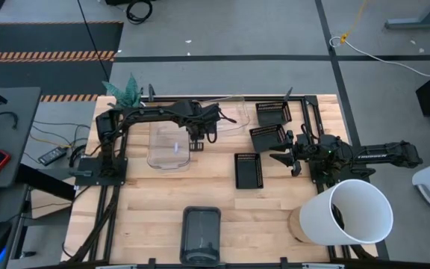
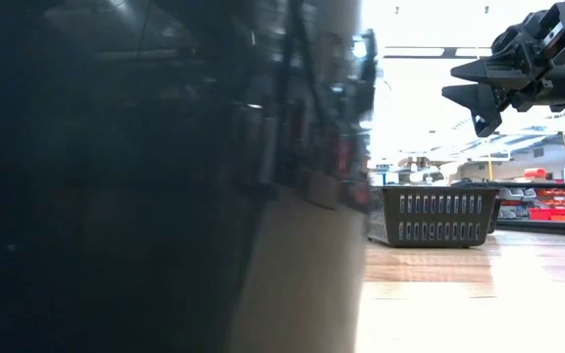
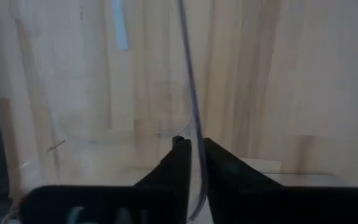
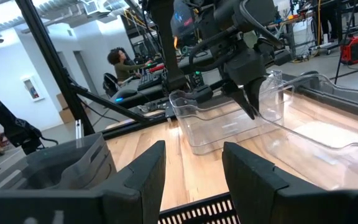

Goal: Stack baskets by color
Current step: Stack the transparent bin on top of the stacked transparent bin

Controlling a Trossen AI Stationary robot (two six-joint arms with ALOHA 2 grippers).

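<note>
Low view half blocked by a dark grey basket [image 2: 145, 176] up close, left gripper [image 3: 194, 163] pinching a clear basket's wall [image 3: 190, 93] at the table's far side, right gripper [image 4: 191, 163] part open, hovering near black slotted baskets [image 1: 248, 169], white bucket [image 1: 353, 212] at the near right.

Bare wood [image 1: 155, 198] at table middle; white bucket [image 1: 353, 211] blocks near right corner; black baskets [image 1: 248, 169] crowd right-centre.

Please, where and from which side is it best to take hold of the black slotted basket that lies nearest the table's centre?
Probably the thin upright rim of one long wall of the black slotted basket, coming from straight above. It sits upright and open-topped, with bare table around it. The open right end effector is closest.
</note>
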